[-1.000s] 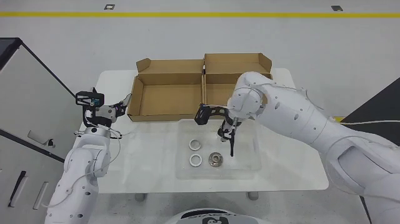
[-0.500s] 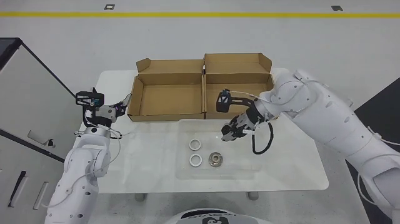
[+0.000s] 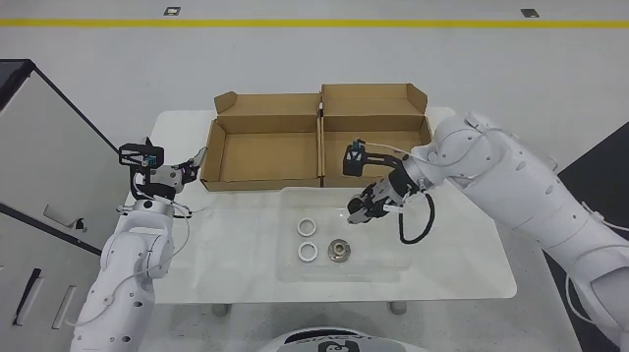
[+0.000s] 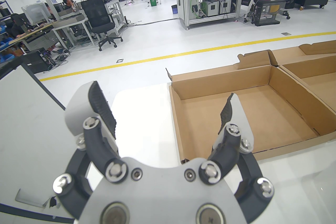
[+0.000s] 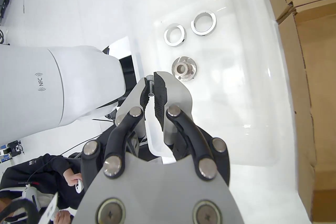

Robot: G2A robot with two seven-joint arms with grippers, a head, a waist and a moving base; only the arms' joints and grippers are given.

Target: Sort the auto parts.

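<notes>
right claw [image 5: 151, 83]: pressed together on a small threaded bolt [image 5: 150, 87], which sits pinched near the tips of the pads. it hangs above the far part of the tray [image 3: 388, 259], tilted and clear of the tray floor.
what changes: a second back this claw points straight down into the tray, close by the flanged hub [image 5: 184, 68]. now it is up and swung out, with the wrist turned toward the far side of the tray. over the last half second it barely shifts.
bolt: out of the tray and in the air above it, touching nothing but the pads.
left in the tray: two shiny rings [image 3: 308, 226] side by side, with the hub just beside them, all lying flat and apart from one another.
left claw [image 4: 162, 93]: spread wide and empty, well off the tray's left side (it keeps the same place through all three moments).
left box [image 4: 236, 109]: open cardboard, just behind the tray, with a bare floor.
right box [image 3: 339, 160]: open too, also just behind the tray. the part of its floor we can see is bare, and the arm hides the rest.
what it means: we judge the pick done and the carry begun. the bolt is the first part to leave the tray, and the drop behind the tray is not yet made. we cannot tell which box it is meant for. three parts wait after it.
</notes>
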